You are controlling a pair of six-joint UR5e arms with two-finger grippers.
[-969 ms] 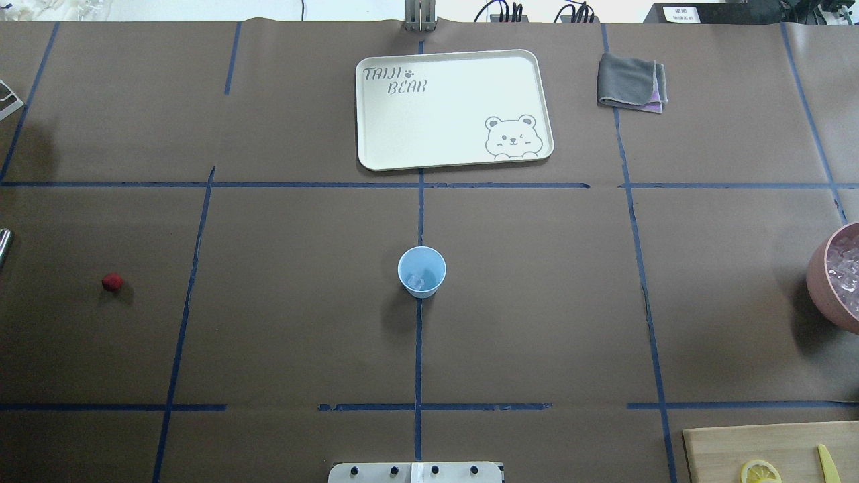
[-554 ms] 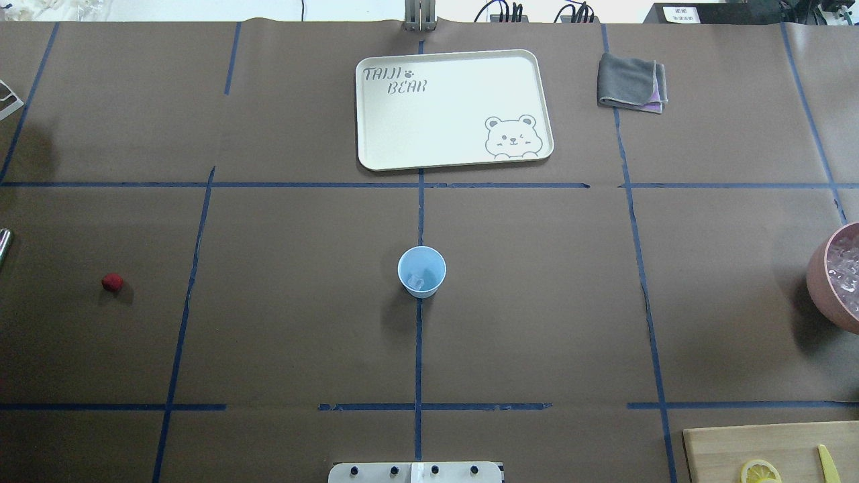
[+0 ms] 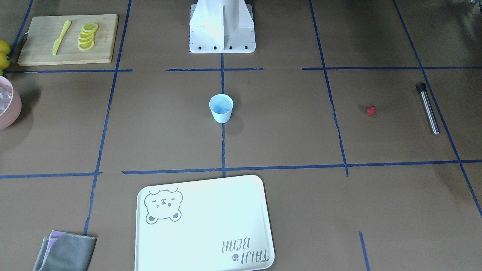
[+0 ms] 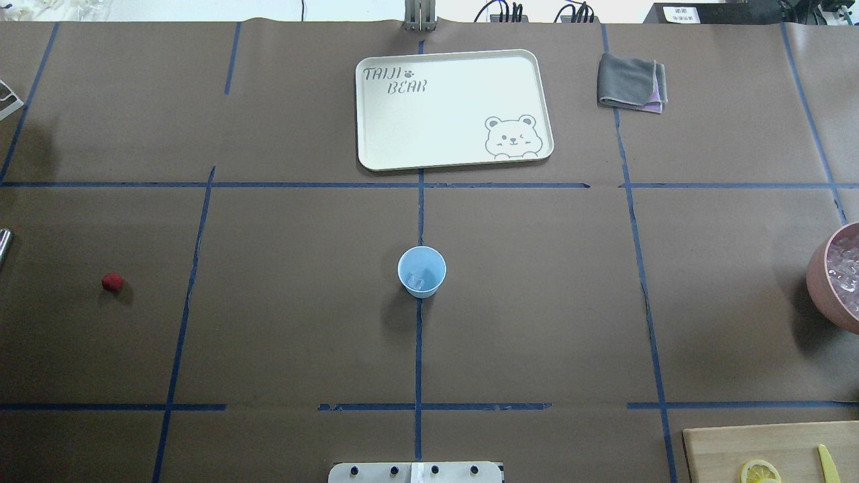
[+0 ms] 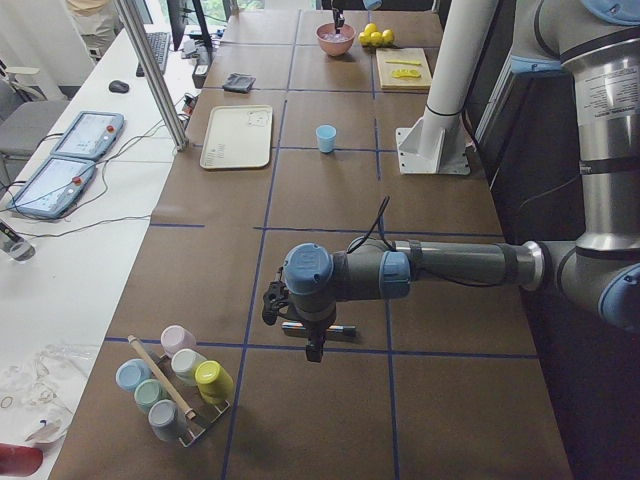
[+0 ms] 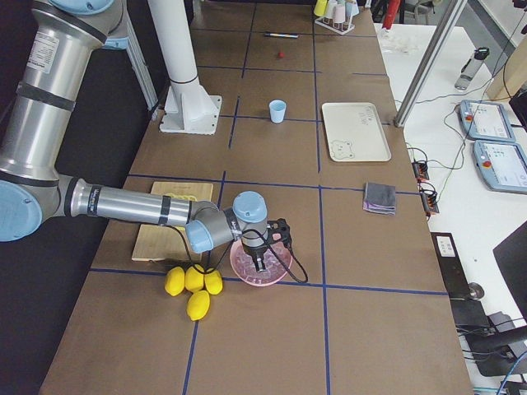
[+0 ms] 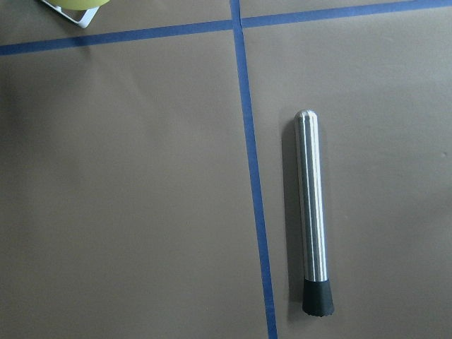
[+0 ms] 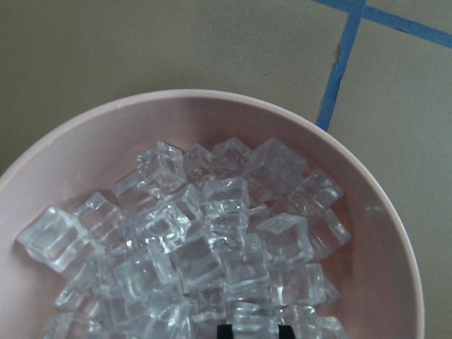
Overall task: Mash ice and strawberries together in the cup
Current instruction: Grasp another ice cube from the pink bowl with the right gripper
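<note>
The pale-blue cup (image 4: 421, 271) stands upright at the table's middle, also in the front-facing view (image 3: 221, 108). Clear ice (image 4: 419, 280) lies in its bottom. More ice cubes (image 8: 212, 247) fill a pink bowl (image 8: 395, 233) under my right gripper (image 6: 262, 265), which hangs just above it; it is closing. The tiny red strawberry (image 4: 112, 282) lies alone on the table far to the left. My left gripper (image 5: 316, 352) hangs above a steel muddler (image 7: 313, 212) lying flat; I cannot tell its state.
A cream bear tray (image 4: 453, 107) and a folded grey cloth (image 4: 631, 82) lie at the far side. A wooden board (image 3: 67, 38) holds lemon slices and a yellow knife. Whole lemons (image 6: 193, 284) lie beside the bowl. A rack of pastel cups (image 5: 175, 385) stands near the left arm.
</note>
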